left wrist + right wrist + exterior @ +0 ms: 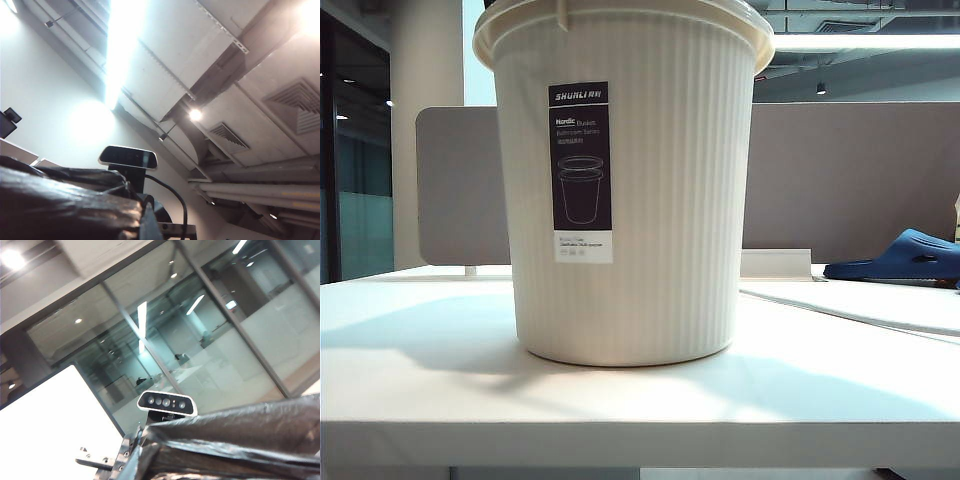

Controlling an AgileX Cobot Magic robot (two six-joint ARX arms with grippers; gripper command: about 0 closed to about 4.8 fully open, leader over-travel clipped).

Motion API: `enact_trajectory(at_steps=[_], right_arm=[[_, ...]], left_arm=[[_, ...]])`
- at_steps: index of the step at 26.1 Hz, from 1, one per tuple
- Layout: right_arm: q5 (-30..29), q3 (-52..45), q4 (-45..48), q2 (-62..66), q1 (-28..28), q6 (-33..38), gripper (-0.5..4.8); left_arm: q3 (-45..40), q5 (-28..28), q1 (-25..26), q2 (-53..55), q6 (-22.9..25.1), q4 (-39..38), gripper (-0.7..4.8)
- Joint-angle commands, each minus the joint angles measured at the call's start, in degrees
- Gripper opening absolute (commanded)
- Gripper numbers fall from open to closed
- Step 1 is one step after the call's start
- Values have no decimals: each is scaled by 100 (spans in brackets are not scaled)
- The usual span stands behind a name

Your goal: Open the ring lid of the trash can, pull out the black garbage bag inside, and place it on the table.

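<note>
The cream ribbed trash can [660, 200] stands upright in the middle of the white table [620, 405], its black-and-white label [582, 170] facing the exterior camera. Its top runs out of that view, and neither arm shows there. The ring lid is partly out of view. In the left wrist view, crinkled glossy black garbage bag [60, 210] fills the space beside my left gripper [150, 227], which is shut on the plastic and points up at the ceiling. In the right wrist view, my right gripper [150, 460] is shut on a stretched fold of the black garbage bag [240, 440].
A blue slipper [905, 257] lies at the table's far right. A grey-brown partition [850, 180] stands behind the can. The small camera on my right wrist rises beyond the bag in the left wrist view, and the one on my left wrist is seen in the right wrist view.
</note>
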Motion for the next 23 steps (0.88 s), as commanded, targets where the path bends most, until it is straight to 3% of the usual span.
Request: enact_trajectory(at_steps=[1, 7, 23], right_arm=[[-129, 289, 109, 116, 7, -44, -1], [-306, 835, 111, 358, 7, -42, -1], [-645, 2361, -79, 896, 9, 216, -1]], left_arm=[[245, -13, -9, -11, 87, -11, -6], [839, 4, -7, 2, 507, -605, -6], [2035, 15, 0, 39, 841, -1121, -6]])
